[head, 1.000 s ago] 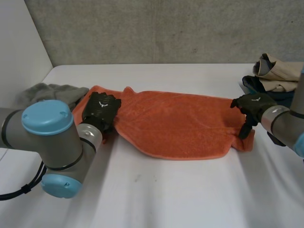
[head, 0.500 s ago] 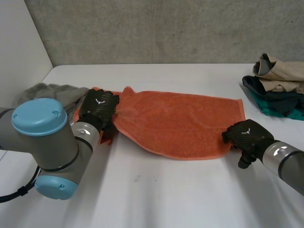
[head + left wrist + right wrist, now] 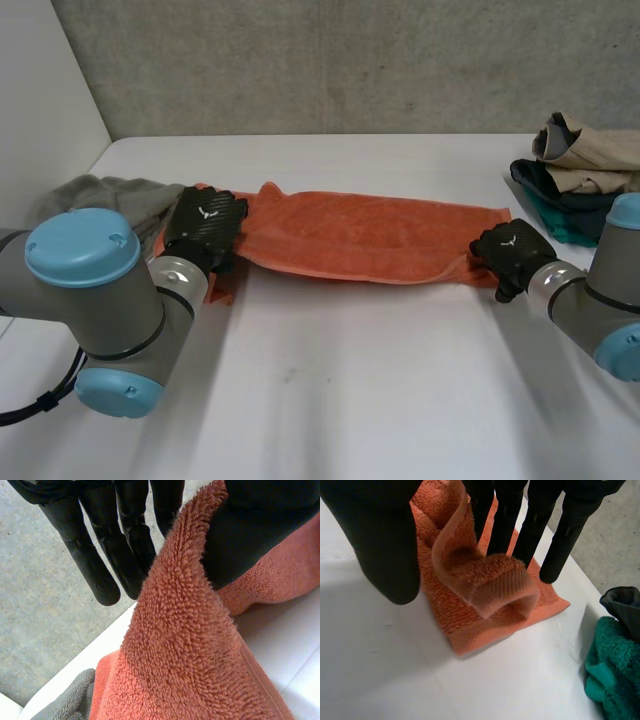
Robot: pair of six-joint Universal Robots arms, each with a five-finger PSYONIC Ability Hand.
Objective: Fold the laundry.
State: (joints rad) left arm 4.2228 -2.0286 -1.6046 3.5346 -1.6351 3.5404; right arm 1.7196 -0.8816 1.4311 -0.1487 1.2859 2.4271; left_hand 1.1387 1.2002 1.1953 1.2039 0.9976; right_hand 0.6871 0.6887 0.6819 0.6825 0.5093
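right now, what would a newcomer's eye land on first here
The bright orange towel, stretched across the white table, with the left hand pinching its left end and the right hand pinching its right end. Next, the pile of clothes at the table's far right corner and the grey cloth beside the left arm.

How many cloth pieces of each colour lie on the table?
orange towel: 1
grey cloth: 1
beige cloth: 1
dark cloth: 1
teal towel: 1
Total: 5, as far as the pile shows.
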